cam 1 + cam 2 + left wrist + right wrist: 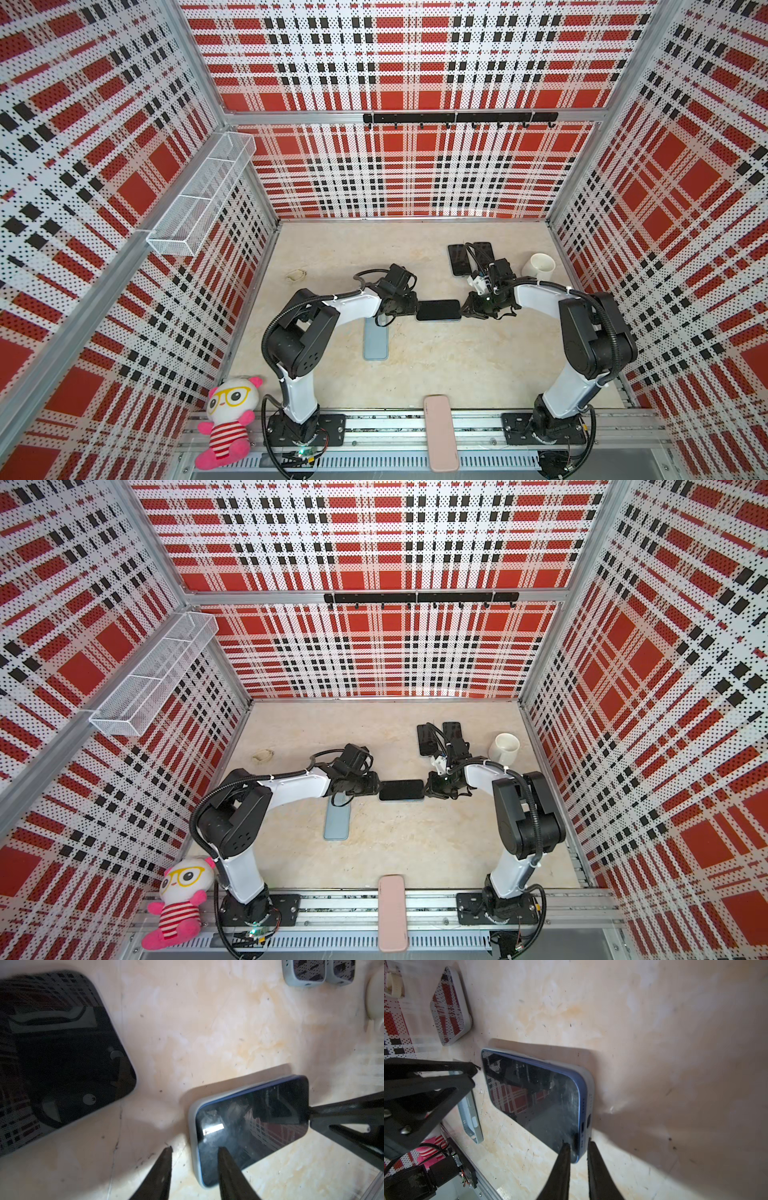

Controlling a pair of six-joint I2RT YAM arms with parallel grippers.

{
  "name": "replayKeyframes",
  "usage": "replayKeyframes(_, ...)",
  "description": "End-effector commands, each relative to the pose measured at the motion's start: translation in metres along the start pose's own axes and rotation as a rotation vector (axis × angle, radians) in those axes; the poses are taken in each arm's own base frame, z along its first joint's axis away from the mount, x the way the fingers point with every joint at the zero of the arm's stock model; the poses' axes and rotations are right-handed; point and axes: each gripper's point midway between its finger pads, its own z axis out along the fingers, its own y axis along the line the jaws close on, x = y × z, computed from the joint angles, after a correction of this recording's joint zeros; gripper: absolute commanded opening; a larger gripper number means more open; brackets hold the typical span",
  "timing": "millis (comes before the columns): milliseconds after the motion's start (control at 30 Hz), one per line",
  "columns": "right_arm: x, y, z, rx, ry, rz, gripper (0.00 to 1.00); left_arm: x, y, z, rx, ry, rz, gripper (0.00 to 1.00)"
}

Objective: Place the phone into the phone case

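Observation:
In both top views the phone [438,310] [401,790] lies mid-table between my two grippers. Its screen is dark and its frame blue. It sits in a pale grey phone case [192,1126] [590,1088], and the blue frame shows above the case rim. My right gripper [578,1142] [464,309] is closing on one corner of the phone's end, one finger on the screen and one on the case's outer side. My left gripper [195,1149] [413,309] is open at the other end, with one fingertip [222,1152] over the screen and the other over the table.
A pale blue slab [376,343] with a glossy dark face [52,1064] lies under the left arm. Two cased phones [459,259] and a white cup [540,268] stand at the back right. A pink case [440,432] lies on the front rail and a plush toy [228,419] sits front left.

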Motion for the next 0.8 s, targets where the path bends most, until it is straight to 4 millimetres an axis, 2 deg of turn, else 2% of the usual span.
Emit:
replayKeyframes(0,0.001,0.002,0.005,0.031,0.009,-0.011,0.16,0.006,-0.004,0.010,0.033,0.068,0.047,0.37)
replayKeyframes(100,0.008,0.002,0.009,0.059,0.021,-0.005,0.14,0.015,-0.007,0.018,0.018,0.120,0.092,0.36)
replayKeyframes(333,0.023,-0.005,0.017,0.144,0.059,0.011,0.11,0.039,0.012,0.024,-0.036,0.210,0.146,0.29)
replayKeyframes(533,0.032,-0.006,0.017,0.215,0.079,0.032,0.10,0.036,0.018,0.016,-0.034,0.213,0.188,0.28)
replayKeyframes(767,0.047,-0.018,0.020,0.379,0.109,0.035,0.07,0.050,0.019,0.018,0.001,0.252,0.200,0.27)
